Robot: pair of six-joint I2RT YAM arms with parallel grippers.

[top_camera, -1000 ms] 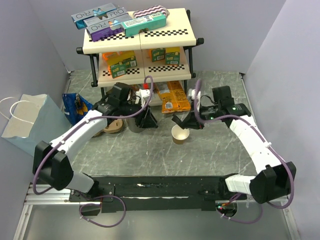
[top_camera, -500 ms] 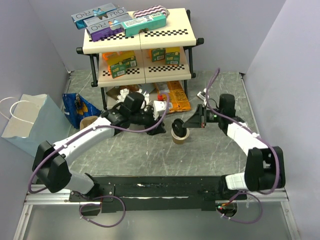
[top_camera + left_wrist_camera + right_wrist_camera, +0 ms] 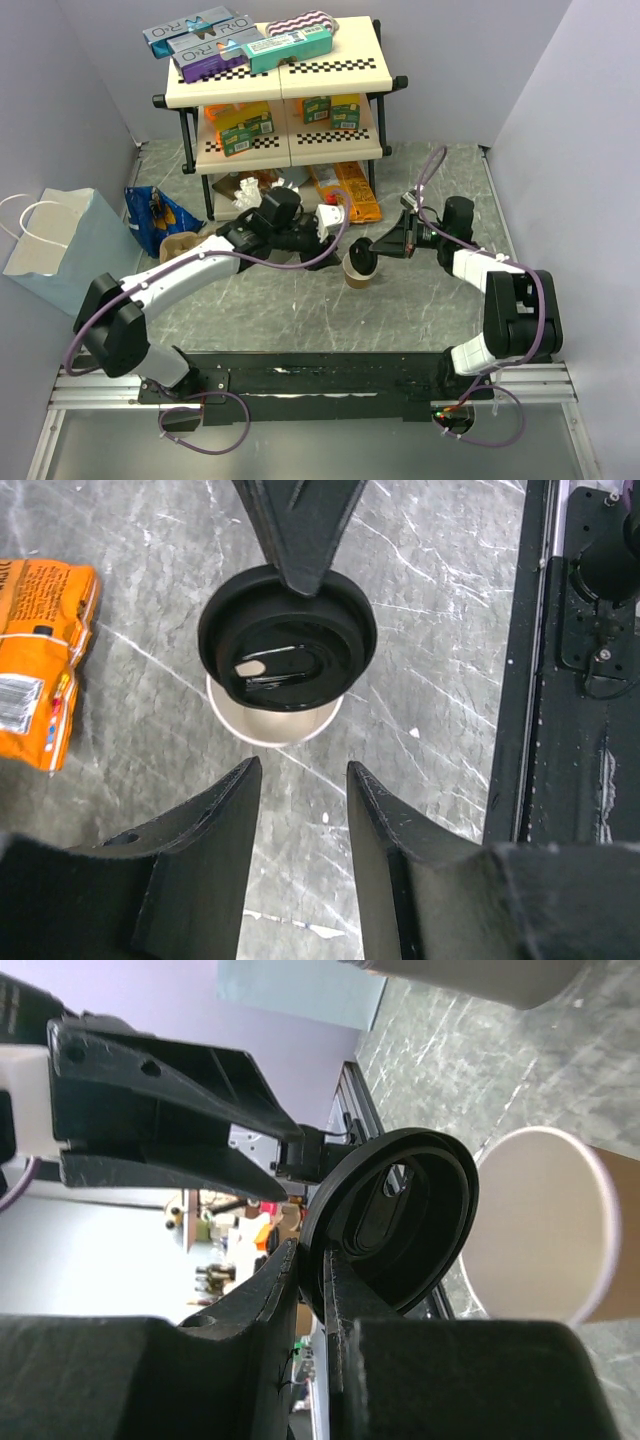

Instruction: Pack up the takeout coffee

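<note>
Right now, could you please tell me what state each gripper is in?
Left gripper: open, holding nothing.
Right gripper: closed on the black lid at its rim.

Orange snack packets [image 3: 350,195] lie beside the 2-tier shelf [image 3: 330,82].

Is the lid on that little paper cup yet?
Off. The round black plastic lid, pinched in the right jaws, hangs over the tan paper cup, whose pale mouth shows open.

Overhead, two wrist close-ups of cup [image 3: 272,728]
</note>
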